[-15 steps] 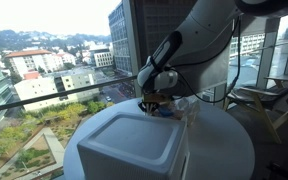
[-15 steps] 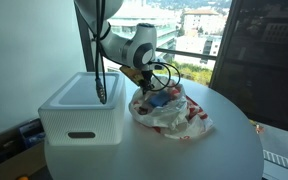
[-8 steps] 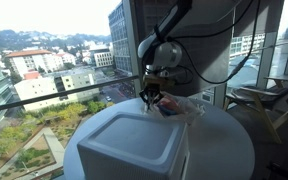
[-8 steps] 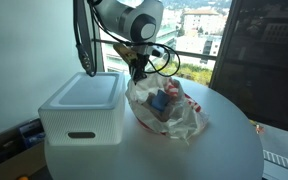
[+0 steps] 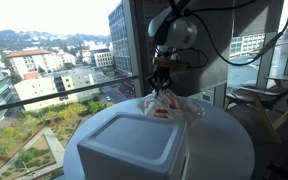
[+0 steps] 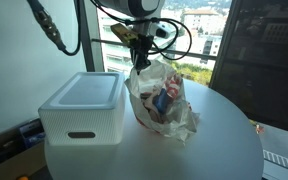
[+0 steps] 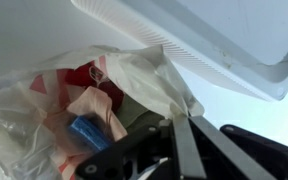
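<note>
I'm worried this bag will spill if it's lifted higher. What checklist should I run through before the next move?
1. Grip: the gripper is pinched on the top of the plastic bag: ok.
2. Bag lifted off the table: not ok, its bottom seems to rest there.
3. Contents contained: the blue item lies inside the bag: ok.
4. Gap between the bag and the white bin: cannot tell, they look very close.
5. Bag free of tears: cannot tell.
</note>
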Controlling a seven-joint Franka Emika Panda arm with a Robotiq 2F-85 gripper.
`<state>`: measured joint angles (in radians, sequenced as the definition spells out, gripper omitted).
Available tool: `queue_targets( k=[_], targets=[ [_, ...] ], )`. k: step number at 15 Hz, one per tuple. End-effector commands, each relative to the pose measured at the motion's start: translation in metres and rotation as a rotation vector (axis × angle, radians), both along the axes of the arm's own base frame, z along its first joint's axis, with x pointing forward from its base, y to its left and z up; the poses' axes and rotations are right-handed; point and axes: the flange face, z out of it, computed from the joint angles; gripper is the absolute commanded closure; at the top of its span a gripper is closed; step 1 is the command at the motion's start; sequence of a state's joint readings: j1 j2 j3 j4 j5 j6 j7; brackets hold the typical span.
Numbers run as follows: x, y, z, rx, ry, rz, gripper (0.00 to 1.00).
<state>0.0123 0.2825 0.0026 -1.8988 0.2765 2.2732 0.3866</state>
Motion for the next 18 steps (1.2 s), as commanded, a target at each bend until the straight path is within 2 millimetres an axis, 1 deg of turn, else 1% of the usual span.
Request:
queue_targets(
  k=[1,2,3,4,6,7,10,11,13,14,16,18],
  targets=[
    [-0.007,0.005,-0.034,-0.094,0.003,0.005,0.99],
    [-0.009,0.009,-0.041,-0.109,0.0,0.019,0.98],
    [-0.013,0.015,-0.041,-0.136,-0.009,0.034,0.73],
    [-0.016,0.019,-0.04,-0.144,-0.022,0.046,0.73],
    [-0.027,0.028,-0.022,-0.12,-0.056,0.046,0.62],
    [-0.032,0.031,-0.014,-0.125,-0.065,0.044,0.54],
    [-0.057,0.028,0.016,-0.197,-0.071,0.014,0.3],
    [-0.066,0.024,0.024,-0.227,-0.082,-0.013,0.23],
    [-0.087,0.016,0.036,-0.268,-0.088,-0.049,0.08],
    [-0.097,0.011,0.038,-0.28,-0.085,-0.068,0.02],
    [-0.112,0.004,0.038,-0.275,-0.092,-0.092,0.0],
    [-0.121,-0.002,0.034,-0.256,-0.102,-0.1,0.0]
  ],
)
